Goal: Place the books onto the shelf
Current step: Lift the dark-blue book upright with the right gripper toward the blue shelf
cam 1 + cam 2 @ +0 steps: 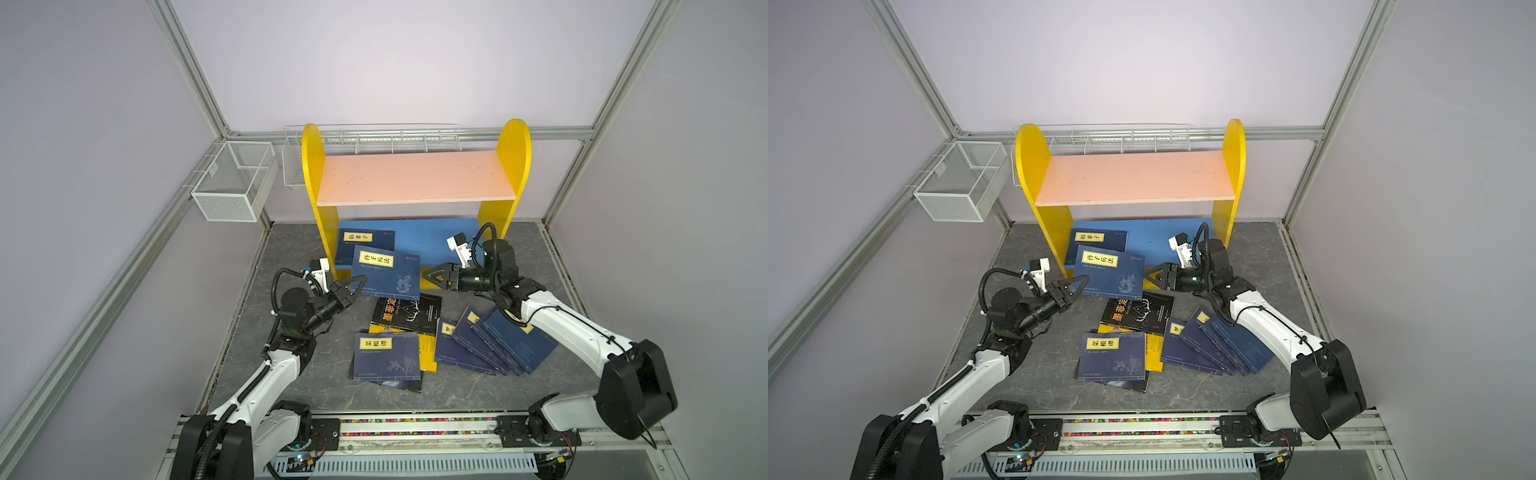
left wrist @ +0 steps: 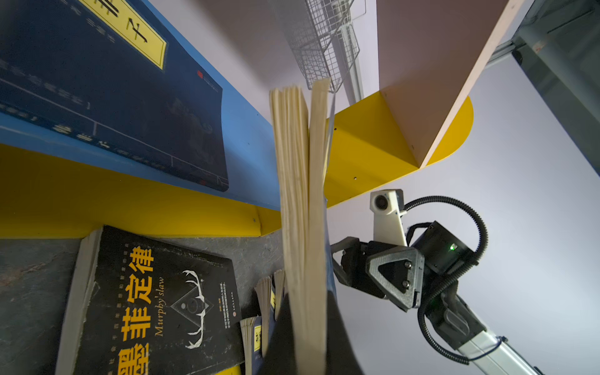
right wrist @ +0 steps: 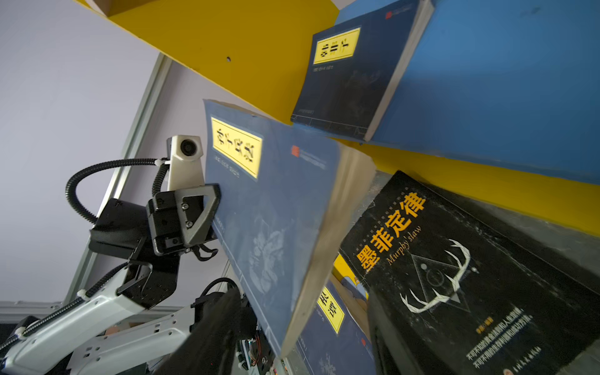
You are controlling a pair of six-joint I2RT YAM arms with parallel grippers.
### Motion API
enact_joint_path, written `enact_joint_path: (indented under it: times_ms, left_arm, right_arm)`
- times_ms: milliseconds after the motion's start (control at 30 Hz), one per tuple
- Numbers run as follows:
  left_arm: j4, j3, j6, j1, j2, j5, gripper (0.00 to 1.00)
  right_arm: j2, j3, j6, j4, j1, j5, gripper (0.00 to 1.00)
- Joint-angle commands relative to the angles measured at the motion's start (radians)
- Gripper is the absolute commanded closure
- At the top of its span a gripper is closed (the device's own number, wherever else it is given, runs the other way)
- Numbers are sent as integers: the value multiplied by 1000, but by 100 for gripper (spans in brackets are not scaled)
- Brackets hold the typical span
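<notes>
The left gripper (image 1: 359, 284) clamps a blue book (image 1: 388, 272) by its edge. Opposite it, the right gripper (image 1: 425, 276) gapes wide, just beside the book.

Top views: bright, even, diffuse overhead light. Shadows are soft and short under the books (image 1: 386, 357) and deeper beneath the pink board of the shelf (image 1: 313, 166), with no glare. Wrist views: dimmer, higher contrast, and wide-angle enough to bend the shelf's straight boards; the held book (image 2: 302, 194) is soft close to the lens, its page edges smeared.
</notes>
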Motion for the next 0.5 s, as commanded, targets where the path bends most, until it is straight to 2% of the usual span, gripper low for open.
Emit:
enact_joint_path:
  times_ms: [0, 233, 467]
  left_arm:
    - [197, 3, -79, 1, 1, -39, 100]
    - [201, 20, -80, 2, 8, -43, 100]
    - [243, 13, -91, 0, 37, -50, 100]
  right_arm:
    - [3, -40, 99, 132, 1, 21, 36]
    - [39, -2, 117, 196, 37, -29, 40]
    - [60, 18, 116, 224, 65, -60, 49]
